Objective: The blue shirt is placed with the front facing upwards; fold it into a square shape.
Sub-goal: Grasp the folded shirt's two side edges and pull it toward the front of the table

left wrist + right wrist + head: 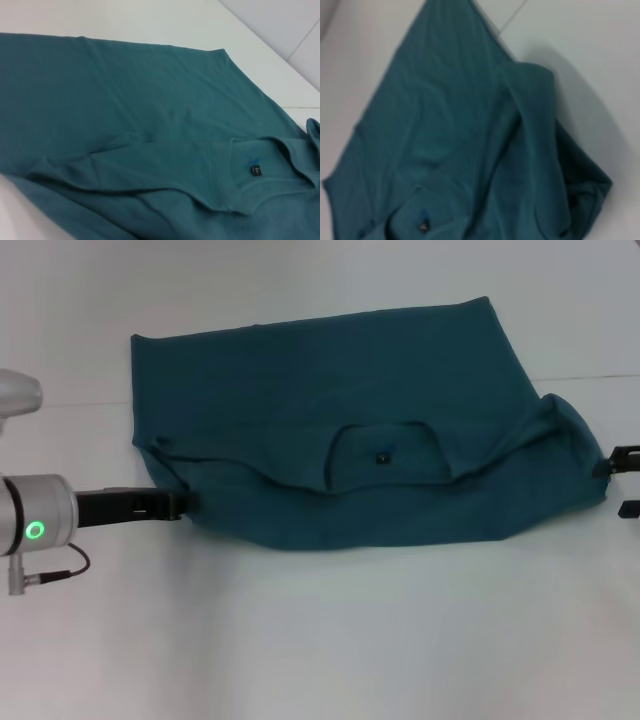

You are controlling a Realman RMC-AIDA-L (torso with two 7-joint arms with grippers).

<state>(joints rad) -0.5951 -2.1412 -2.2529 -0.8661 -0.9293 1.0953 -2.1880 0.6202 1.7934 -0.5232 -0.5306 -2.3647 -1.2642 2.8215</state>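
The blue shirt (400, 430) lies on the white table (330, 640), in the far-middle part, spread left to right. Its near part is folded over towards the far side, so the neck w/ small dark label (381, 457) shows in the middle and a folded edge runs along the near side. No lettering is visible.

Left gripper (183, 504) is at the near-left corner of the shirt, its tip touching the cloth; fingers look pressed together on the edge, pinching it.

Right gripper (612, 485) is at the right edge of the table, at the shirt's raised right corner; fingers mostly out of frame, cannot tell their state.
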